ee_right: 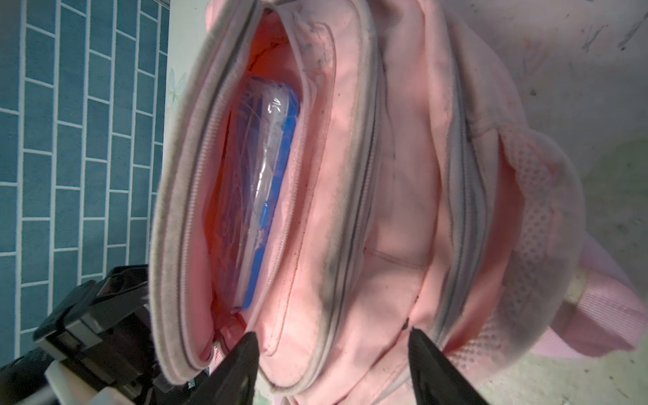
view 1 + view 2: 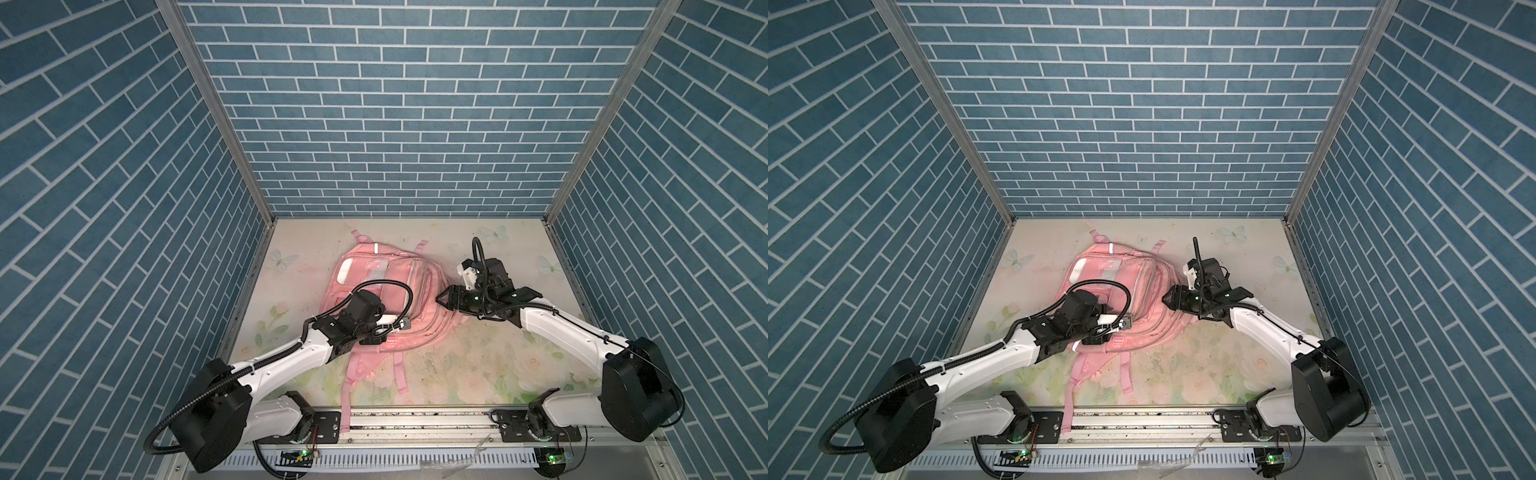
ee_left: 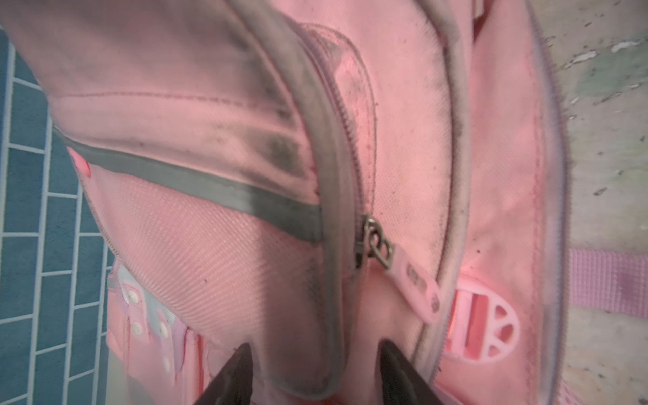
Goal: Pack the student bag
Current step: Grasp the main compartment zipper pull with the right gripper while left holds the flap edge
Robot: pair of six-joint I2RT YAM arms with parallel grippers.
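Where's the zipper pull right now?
In the left wrist view, the zipper pull lies on the pink bag, just ahead of the jaws of the left gripper, next to a pink buckle.

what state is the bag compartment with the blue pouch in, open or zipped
Open: in the right wrist view that compartment of the student bag gapes, zipper teeth parted, clear-and-blue pouch showing inside.

The student bag [image 2: 415, 332] fills the middle of the desk [image 2: 478, 365]; bare desk lies front right and along the back. Its unzipped pocket [image 1: 214, 196] gapes, partly filled by a blue-edged clear pouch [image 1: 266, 175]. Brick walls [image 2: 395, 124] close three sides.
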